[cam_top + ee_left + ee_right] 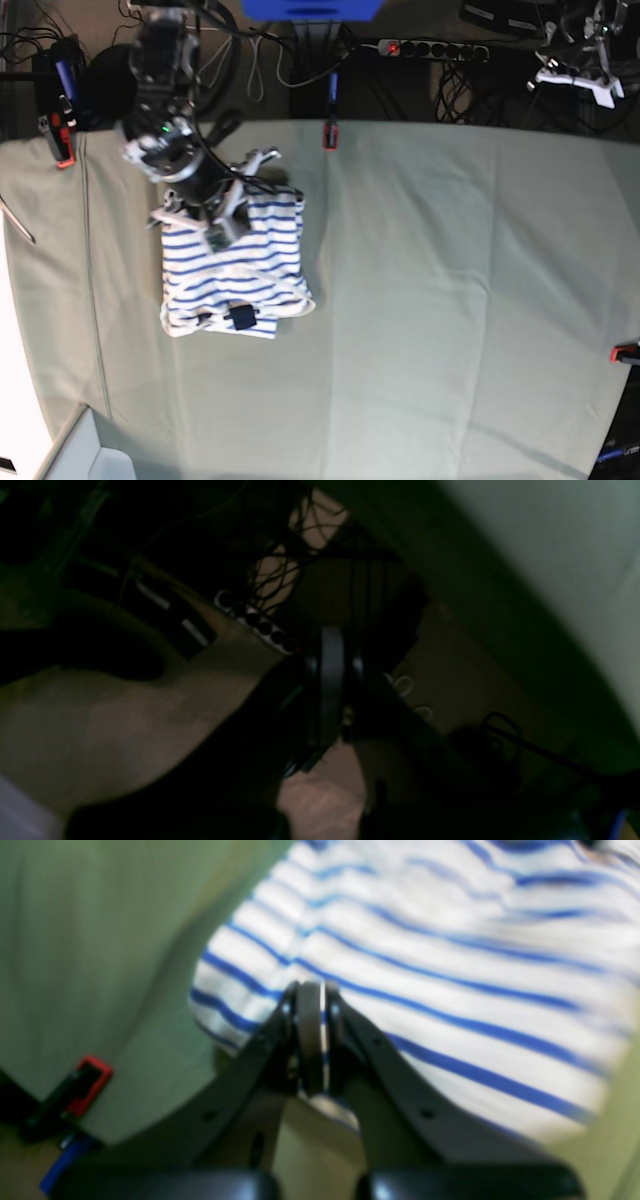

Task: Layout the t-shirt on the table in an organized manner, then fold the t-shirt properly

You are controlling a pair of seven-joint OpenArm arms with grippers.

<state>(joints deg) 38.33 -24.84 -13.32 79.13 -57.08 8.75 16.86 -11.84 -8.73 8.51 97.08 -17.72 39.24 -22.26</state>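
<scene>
The t-shirt (238, 268), white with blue stripes, lies folded into a compact bundle on the left part of the table (450, 300), its dark neck label (240, 317) near the front edge. My right gripper (221, 231) moves in the air above the bundle's far part. In the right wrist view the right gripper (312, 1040) is shut and empty, and the t-shirt (425, 955) spreads out beyond it. My left gripper (330, 680) is shut and empty, off the table over the dark floor. In the base view the left gripper (578, 62) is at the far right.
Red clamps hold the table cloth at the far edge (328, 135), the far left (62, 140) and the right edge (625, 352); one clamp also shows in the right wrist view (90, 1080). A power strip (430, 47) and cables lie behind the table. A white box corner (85, 455) is at the front left.
</scene>
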